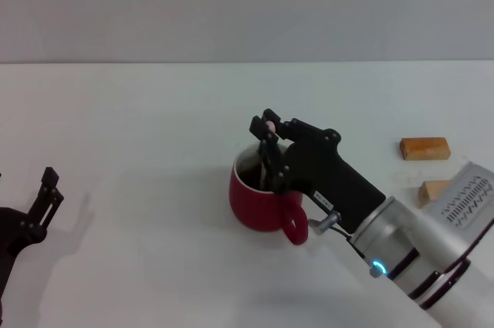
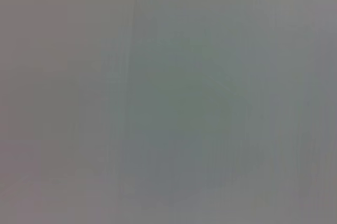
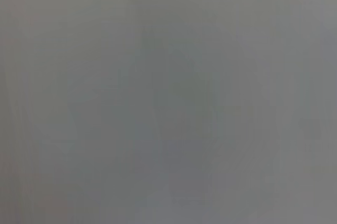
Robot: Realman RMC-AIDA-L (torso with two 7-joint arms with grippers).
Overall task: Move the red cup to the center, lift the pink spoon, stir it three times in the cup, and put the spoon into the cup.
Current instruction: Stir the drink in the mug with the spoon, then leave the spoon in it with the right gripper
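- Gripper of the right arm, the right gripper [image 1: 268, 129], hangs over the mouth of the red cup [image 1: 258, 198], with its black fingers pointing level, toward the back left above the rim.
- Between its fingertips a small pale pink piece shows; this is the top of the pink spoon [image 1: 270, 125], and the fingers are closed on it.
- The rest of the spoon is hidden by the fingers and the cup wall, so I cannot tell how deep it goes into the cup.
- The red cup stands upright on the white table [image 1: 154, 127], near the middle of the head view, and its red loop handle points toward the robot and a little to the right side.
- A dark inside is seen just under the rim of the cup.
- Two orange-tan wooden blocks [image 1: 424, 148] lie on the table to the right of the cup, well apart from it; the nearer one is partly covered by the right arm.
- The left gripper [image 1: 45, 198] rests low at the left edge, far from the cup, with its fingers apart and nothing between them.
- Both wrist views show only a plain grey field.
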